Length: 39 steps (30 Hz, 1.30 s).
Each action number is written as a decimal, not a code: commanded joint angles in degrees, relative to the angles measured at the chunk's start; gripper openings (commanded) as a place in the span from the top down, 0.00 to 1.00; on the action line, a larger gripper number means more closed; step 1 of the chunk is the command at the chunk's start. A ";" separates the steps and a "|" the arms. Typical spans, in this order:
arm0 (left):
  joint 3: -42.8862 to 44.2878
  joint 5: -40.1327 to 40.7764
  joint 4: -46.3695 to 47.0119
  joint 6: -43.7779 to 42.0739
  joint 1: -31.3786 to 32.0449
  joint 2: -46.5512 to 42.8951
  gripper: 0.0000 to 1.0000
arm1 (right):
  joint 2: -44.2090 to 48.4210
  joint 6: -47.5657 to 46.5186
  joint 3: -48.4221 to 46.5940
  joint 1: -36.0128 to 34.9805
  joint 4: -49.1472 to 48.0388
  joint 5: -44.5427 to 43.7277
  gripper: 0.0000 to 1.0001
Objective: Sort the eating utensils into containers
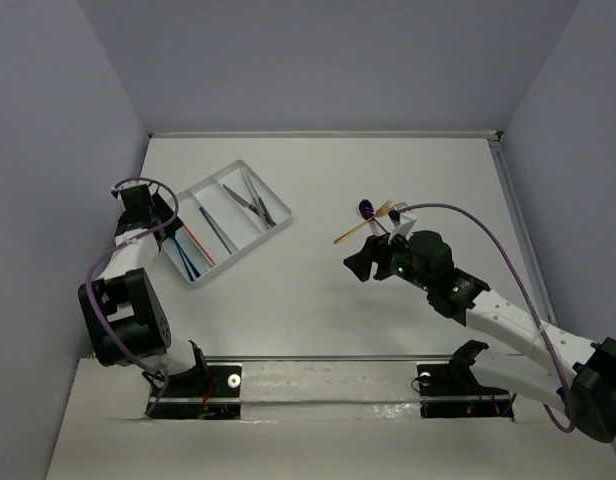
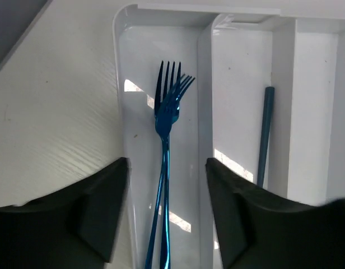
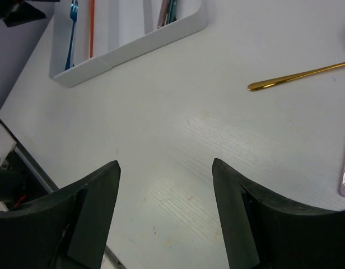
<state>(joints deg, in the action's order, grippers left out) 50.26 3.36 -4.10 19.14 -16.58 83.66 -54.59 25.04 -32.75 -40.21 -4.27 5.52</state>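
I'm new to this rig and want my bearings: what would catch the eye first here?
A white tray lies at an angle on the left part of the table, with two blue forks overlapping in its outermost compartment, right under the open left gripper. Nearer the middle, a gold utensil and a purple one lie loose on the table just beyond the open right gripper.

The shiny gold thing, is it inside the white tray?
No, the gold utensil lies on the table, well apart from the white tray.
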 commanded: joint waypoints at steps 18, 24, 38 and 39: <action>-2.88 -10.47 8.93 -1.20 24.46 -33.98 0.02 | -25.00 6.95 -11.52 -0.40 6.29 -26.50 0.32; -2.19 -8.81 6.65 -3.66 32.74 -38.38 0.01 | -39.35 9.94 -22.59 0.74 9.01 -32.22 0.21; -2.62 -14.87 5.33 -4.11 42.07 -43.93 0.01 | -58.43 17.85 -40.80 1.80 18.68 -41.72 0.27; -2.62 -14.52 5.42 -4.11 42.07 -44.63 0.01 | -60.44 18.38 -41.86 1.80 21.38 -43.38 0.28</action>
<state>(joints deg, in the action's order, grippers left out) 47.59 -10.59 -0.19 16.23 24.67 42.15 -110.98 40.03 -68.95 -38.96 10.92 -31.38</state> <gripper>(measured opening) 0.985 0.741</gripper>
